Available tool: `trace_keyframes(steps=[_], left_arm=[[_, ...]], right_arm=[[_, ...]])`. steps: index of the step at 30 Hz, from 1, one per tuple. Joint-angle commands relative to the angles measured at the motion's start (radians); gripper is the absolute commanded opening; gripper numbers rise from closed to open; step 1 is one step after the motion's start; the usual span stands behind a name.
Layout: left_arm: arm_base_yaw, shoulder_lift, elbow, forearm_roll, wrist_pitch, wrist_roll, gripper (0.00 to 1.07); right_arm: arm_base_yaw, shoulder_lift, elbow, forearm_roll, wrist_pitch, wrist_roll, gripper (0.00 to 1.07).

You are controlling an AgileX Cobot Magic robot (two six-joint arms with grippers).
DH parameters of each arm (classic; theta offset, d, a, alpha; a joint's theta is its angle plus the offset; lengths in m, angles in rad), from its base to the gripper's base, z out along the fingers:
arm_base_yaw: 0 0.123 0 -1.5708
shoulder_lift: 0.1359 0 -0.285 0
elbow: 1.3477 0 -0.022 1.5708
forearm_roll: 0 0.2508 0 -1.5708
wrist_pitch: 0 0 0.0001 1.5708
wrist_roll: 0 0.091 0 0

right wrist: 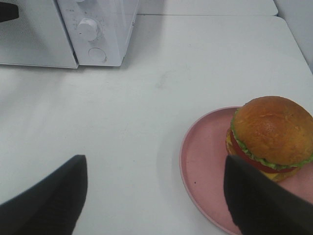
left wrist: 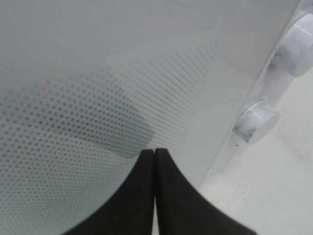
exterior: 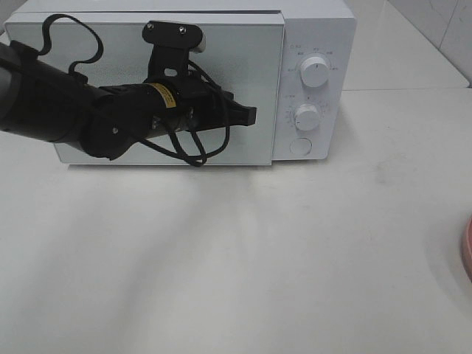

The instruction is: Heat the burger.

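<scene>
The burger (right wrist: pixel 272 138) is sitting on a round pink plate (right wrist: pixel 203 166) with a smooth, slightly raised rim. Its domed bun is shining golden brown, and frilly green lettuce, a red slice of tomato and a yellow edge of cheese are showing under it. In the high view only a sliver of the plate (exterior: pixel 467 247) is peeking in at the right edge of the table (exterior: pixel 243 258), well apart from the microwave (exterior: pixel 313 29).

The microwave is standing at the back edge of the table, a boxy white shell with a closed door (exterior: pixel 243 51) whose pane is carrying a fine dotted pattern, two round white knobs and a round button below them.

The left gripper (left wrist: pixel 155 152) is resting its matte black fingers pressed together, tips right at the door pane. The right gripper (right wrist: pixel 154 196) is hanging over the table with its dark fingers spread wide, the burger just beside one of them.

The table is plain white and matte, faintly scuffed; pale wall tiles are showing at the back right.
</scene>
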Motion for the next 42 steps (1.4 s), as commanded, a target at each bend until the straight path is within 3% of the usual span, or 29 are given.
trace_keyframes(steps=[1, 4, 5, 7, 8, 9, 12, 15, 32, 33, 34, 36, 37, 39, 40, 41, 42], left_arm=[[0.016, 0.006, -0.042, -0.056, -0.049, 0.007, 0.00], [0.016, 0.010, -0.063, -0.073, -0.049, 0.052, 0.00], [0.016, 0.018, -0.079, -0.119, -0.043, 0.093, 0.00], [0.016, 0.025, -0.087, -0.143, -0.043, 0.117, 0.00], [0.016, 0.034, -0.103, -0.204, -0.040, 0.165, 0.00], [0.016, 0.034, -0.103, -0.204, -0.040, 0.165, 0.00], [0.016, 0.058, -0.155, -0.293, -0.024, 0.243, 0.00], [0.016, 0.059, -0.173, -0.304, 0.018, 0.283, 0.00], [-0.030, -0.025, -0.173, -0.304, 0.302, 0.292, 0.01], [-0.038, -0.039, -0.173, -0.304, 0.387, 0.292, 0.08], [-0.038, -0.039, -0.173, -0.304, 0.387, 0.292, 0.08], [-0.042, -0.063, -0.173, -0.304, 0.526, 0.291, 0.28], [-0.042, -0.063, -0.173, -0.304, 0.526, 0.291, 0.28], [-0.042, -0.089, -0.173, -0.309, 0.678, 0.281, 0.74], [-0.042, -0.089, -0.173, -0.309, 0.678, 0.281, 0.74], [-0.042, -0.093, -0.173, -0.307, 0.715, 0.271, 0.84], [-0.042, -0.103, -0.173, -0.306, 0.788, 0.262, 1.02]], right_arm=[[-0.004, -0.027, 0.003, -0.001, -0.013, 0.001, 0.75], [-0.004, -0.027, 0.003, -0.001, -0.013, 0.001, 0.75], [-0.004, -0.027, 0.003, -0.001, -0.013, 0.001, 0.75], [-0.004, -0.027, 0.003, -0.001, -0.013, 0.001, 0.75], [-0.004, -0.027, 0.003, -0.001, -0.013, 0.001, 0.75], [-0.004, -0.027, 0.003, -0.001, -0.013, 0.001, 0.75], [-0.004, -0.027, 0.003, -0.001, -0.013, 0.001, 0.75], [-0.004, -0.027, 0.003, -0.001, -0.013, 0.001, 0.75], [-0.004, -0.027, 0.003, -0.001, -0.013, 0.001, 0.75], [-0.004, -0.027, 0.003, -0.001, -0.013, 0.001, 0.75], [-0.004, -0.027, 0.003, -0.001, -0.013, 0.001, 0.75], [-0.004, -0.027, 0.003, -0.001, -0.013, 0.001, 0.75], [-0.004, -0.027, 0.003, -0.001, -0.013, 0.001, 0.75], [-0.004, -0.027, 0.003, -0.001, -0.013, 0.001, 0.75], [-0.004, -0.027, 0.003, -0.001, -0.013, 0.001, 0.75], [-0.004, -0.027, 0.003, -0.001, -0.013, 0.001, 0.75], [-0.004, -0.027, 0.003, -0.001, -0.013, 0.001, 0.75]])
